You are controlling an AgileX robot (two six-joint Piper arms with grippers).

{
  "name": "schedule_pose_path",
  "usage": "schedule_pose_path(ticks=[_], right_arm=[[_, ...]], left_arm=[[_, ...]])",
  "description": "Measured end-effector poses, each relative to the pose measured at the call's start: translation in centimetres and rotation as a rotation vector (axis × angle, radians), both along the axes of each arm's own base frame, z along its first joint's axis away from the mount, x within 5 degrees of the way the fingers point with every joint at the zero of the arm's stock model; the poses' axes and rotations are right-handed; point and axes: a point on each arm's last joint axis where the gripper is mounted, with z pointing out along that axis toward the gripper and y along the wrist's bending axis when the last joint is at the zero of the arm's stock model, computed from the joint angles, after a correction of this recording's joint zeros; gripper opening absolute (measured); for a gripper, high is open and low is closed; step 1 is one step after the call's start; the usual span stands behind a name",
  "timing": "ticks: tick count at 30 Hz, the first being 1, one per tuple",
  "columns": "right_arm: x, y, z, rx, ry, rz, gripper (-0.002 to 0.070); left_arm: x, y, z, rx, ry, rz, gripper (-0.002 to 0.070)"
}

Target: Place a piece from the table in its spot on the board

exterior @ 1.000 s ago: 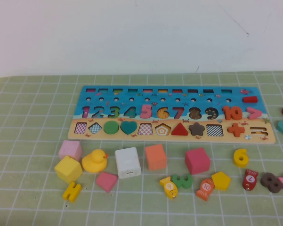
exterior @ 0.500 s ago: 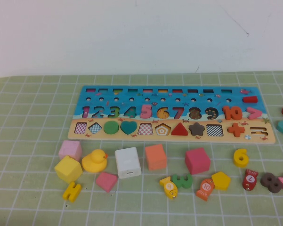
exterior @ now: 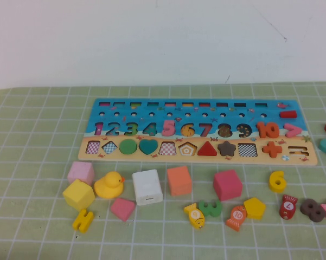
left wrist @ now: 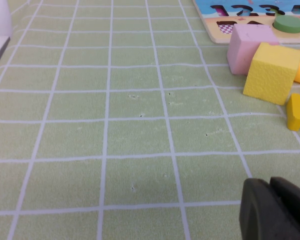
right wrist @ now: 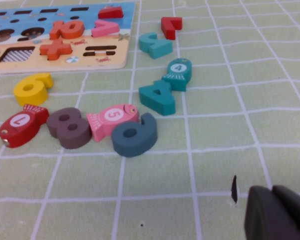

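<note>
The piece, a small yellow numeral 6 (exterior: 277,181) (right wrist: 33,89), lies on the green grid cloth of the table (exterior: 32,135) just in front of the board's right end. The long board (exterior: 198,132) (right wrist: 60,30) has a blue top with coloured numerals and a tan strip of shape cutouts. Neither arm shows in the high view. My right gripper (right wrist: 273,212) is shut and empty, low over the cloth, well short of the 6. My left gripper (left wrist: 270,205) is shut and empty too, over bare cloth some way from the yellow cube (left wrist: 271,72).
In front of the board lie blocks: pink (exterior: 81,172), yellow (exterior: 78,194), white (exterior: 147,187), orange (exterior: 179,180), red (exterior: 227,184), a yellow duck (exterior: 109,185), a yellow H (exterior: 83,220), a yellow pentagon (exterior: 254,207). Fish pieces and numerals (right wrist: 135,134) lie between the right gripper and the 6.
</note>
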Motion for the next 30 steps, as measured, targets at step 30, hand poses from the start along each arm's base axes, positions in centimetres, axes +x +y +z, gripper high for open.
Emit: schedule_pose_path(ticks=[30], right_arm=[[-3.3, -0.1, 12.0, 0.080, -1.217, 0.009, -0.0003]], left_arm=[[0.0, 0.0, 0.0, 0.000, 0.000, 0.000, -0.0002]])
